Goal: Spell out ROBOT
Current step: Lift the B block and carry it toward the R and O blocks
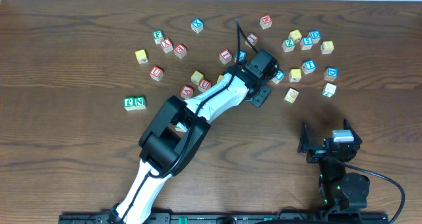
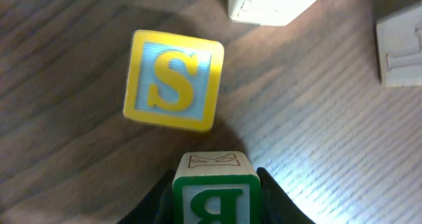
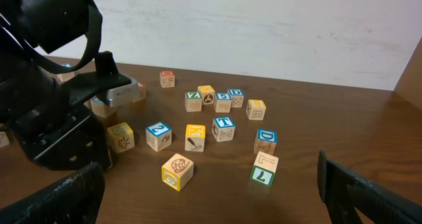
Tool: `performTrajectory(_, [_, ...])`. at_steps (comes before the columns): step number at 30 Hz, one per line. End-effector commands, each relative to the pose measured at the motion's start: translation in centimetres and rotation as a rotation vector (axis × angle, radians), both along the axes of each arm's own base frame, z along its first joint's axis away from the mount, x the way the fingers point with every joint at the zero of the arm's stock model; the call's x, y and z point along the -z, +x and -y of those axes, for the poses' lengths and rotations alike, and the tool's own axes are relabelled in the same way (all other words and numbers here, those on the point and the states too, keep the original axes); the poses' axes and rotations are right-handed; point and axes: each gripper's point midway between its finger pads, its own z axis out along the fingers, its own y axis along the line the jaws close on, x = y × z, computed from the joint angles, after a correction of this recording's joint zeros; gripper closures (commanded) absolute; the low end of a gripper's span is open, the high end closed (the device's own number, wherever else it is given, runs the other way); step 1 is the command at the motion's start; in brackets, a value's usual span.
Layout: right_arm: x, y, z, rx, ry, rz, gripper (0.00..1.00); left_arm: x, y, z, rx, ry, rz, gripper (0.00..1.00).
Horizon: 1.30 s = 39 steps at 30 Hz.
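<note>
Left gripper (image 2: 215,207) clamps the green B cube (image 2: 214,184) by its sides, near a yellow S cube (image 2: 173,79) on the wooden table (image 2: 330,151). Right gripper (image 3: 211,191) hangs wide apart, empty.

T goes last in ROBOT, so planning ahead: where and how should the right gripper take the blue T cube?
Likely from straight above, fingers on its near and far side faces: the blue T cube sits flat, and a yellow cube crowds its left side, while those two faces stand clear.
</note>
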Motion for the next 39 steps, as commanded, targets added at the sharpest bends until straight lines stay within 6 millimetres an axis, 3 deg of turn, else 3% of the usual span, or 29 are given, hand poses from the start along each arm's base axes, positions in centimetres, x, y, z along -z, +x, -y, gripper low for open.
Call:
performTrajectory(1, [0.1, 0.0, 0.3, 0.016, 0.008, -0.001, 0.01, -0.1, -0.6, -0.6, 0.092, 0.060, 0.009, 0.81])
performTrajectory(3, [0.1, 0.0, 0.3, 0.016, 0.008, -0.001, 0.01, -0.4, -0.9, -1.0, 0.124, 0.078, 0.008, 0.89])
performTrajectory(6, [0.1, 0.0, 0.3, 0.016, 0.008, -0.001, 0.01, -1.0, -1.3, -1.3, 0.158, 0.095, 0.009, 0.93])
performTrajectory(13, [0.1, 0.0, 0.3, 0.016, 0.008, -0.001, 0.01, -3.6, -2.9, -2.9, 0.312, 0.163, 0.016, 0.93])
performTrajectory(18, [0.1, 0.0, 0.3, 0.016, 0.008, -0.001, 0.01, -5.5, -5.1, -4.8, 0.519, 0.249, 0.005, 0.93])
performTrajectory(22, [0.1, 0.0, 0.3, 0.016, 0.008, -0.001, 0.01, -5.4, -6.3, -6.0, 0.688, 0.308, -0.006, 0.93])
performTrajectory(33, [0.1, 0.0, 0.3, 0.016, 0.008, -0.001, 0.01, -5.1, -8.0, -7.6, 0.938, 0.377, -0.040, 0.93])
performTrajectory(39, [0.1, 0.0, 0.3, 0.016, 0.008, -0.001, 0.01, -5.1, -9.3, -10.4, 1.171, 0.454, -0.100, 0.93])
